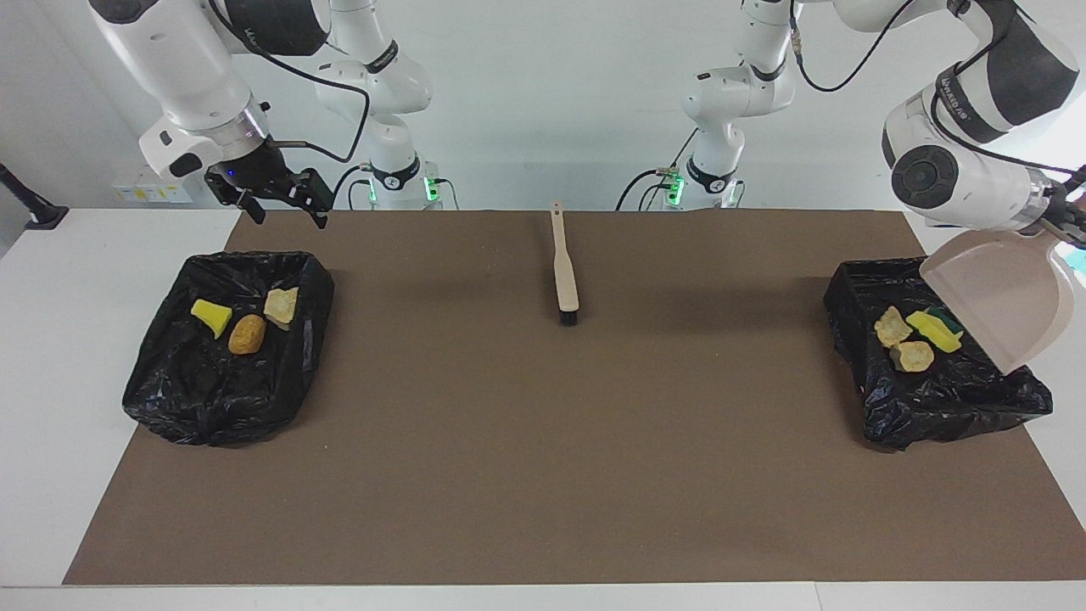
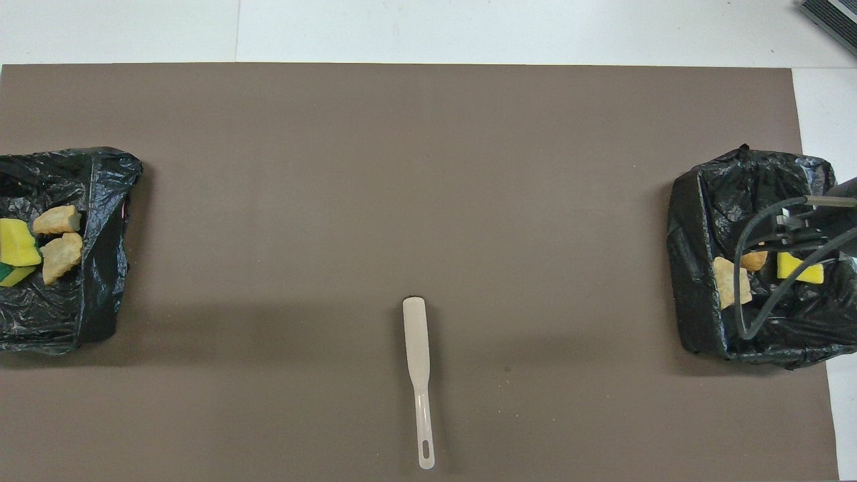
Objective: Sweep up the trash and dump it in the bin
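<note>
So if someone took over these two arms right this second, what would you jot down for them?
The left gripper holds the dustpan tilted over the black bin at the left arm's end of the table.
The right gripper is open and empty, over the other bin.
Done: four scraps lie in the first bin, three more in the other; none show on the mat.
The brush lies mid-mat.
Left: probably only setting the dustpan down.

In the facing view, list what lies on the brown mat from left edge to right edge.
Black-bagged bin holding a yellow sponge wedge and two bread-like chunks → brush → second black-bagged bin holding more trash, with the dustpan over it.
</note>
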